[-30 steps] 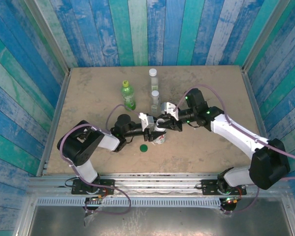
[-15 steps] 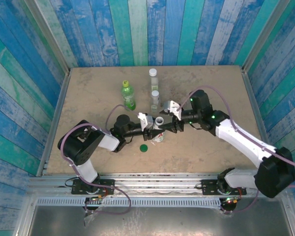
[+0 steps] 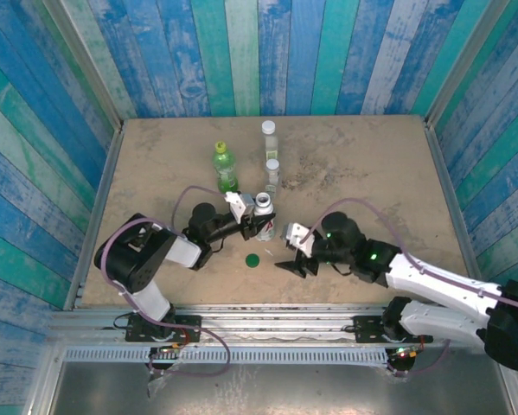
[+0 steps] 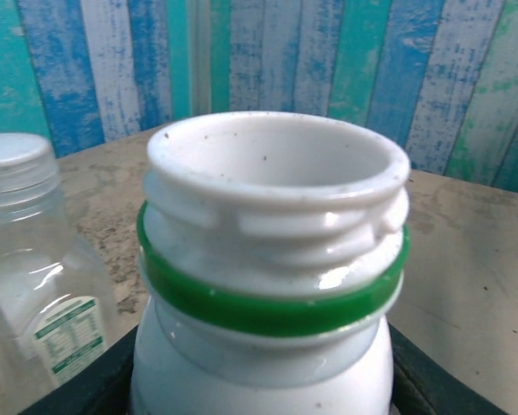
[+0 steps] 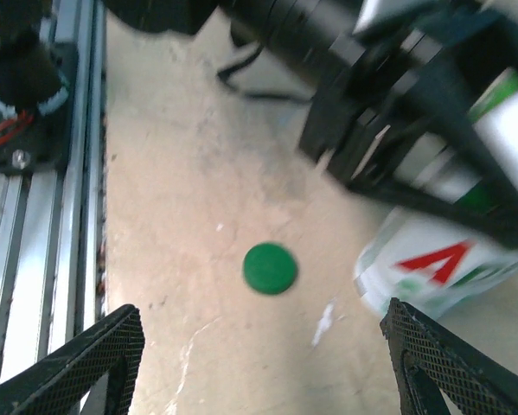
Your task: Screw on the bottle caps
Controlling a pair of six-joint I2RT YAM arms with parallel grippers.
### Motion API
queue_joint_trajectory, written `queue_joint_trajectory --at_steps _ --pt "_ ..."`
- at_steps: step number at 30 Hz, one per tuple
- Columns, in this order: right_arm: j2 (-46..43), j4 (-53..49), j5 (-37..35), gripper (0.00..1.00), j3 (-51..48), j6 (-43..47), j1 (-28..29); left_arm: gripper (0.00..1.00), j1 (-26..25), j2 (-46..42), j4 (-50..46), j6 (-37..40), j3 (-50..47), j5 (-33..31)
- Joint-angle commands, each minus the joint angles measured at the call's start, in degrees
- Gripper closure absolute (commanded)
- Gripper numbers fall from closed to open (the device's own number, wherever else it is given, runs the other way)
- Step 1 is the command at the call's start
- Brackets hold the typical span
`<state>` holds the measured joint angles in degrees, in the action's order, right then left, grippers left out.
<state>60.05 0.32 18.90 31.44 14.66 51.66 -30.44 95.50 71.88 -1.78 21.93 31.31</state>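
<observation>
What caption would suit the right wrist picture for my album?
Open right gripper framing a dark green cap on the table, white bottle alongside.

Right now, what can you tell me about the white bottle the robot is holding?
The white bottle looks like smooth, shiny plastic. Its wide mouth is open, with no cap, and screw ridges run around the neck above a green ring. Lower down, the right wrist view shows a label with a red letter and green marks. It stands about upright, clamped by the left gripper near the middle of the table. I cannot tell if its base touches the table.
</observation>
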Motion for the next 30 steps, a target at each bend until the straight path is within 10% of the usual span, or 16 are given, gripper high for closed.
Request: queue_joint_trajectory --at_steps 1,12,30 --pt "4.95 7.49 -6.23 0.25 -2.30 -3.17 3.30 0.53 1.08 -4.10 -1.31 -0.83 -1.00 -3.32" --pt "30.99 16.07 -11.25 0.27 3.51 -0.91 8.18 0.53 2.13 -5.48 -2.69 -1.16 -1.65 -4.74" --pt "42.11 15.47 -9.99 0.51 11.19 -6.57 7.67 0.52 2.31 -6.04 -4.53 0.01 -1.53 -4.60"
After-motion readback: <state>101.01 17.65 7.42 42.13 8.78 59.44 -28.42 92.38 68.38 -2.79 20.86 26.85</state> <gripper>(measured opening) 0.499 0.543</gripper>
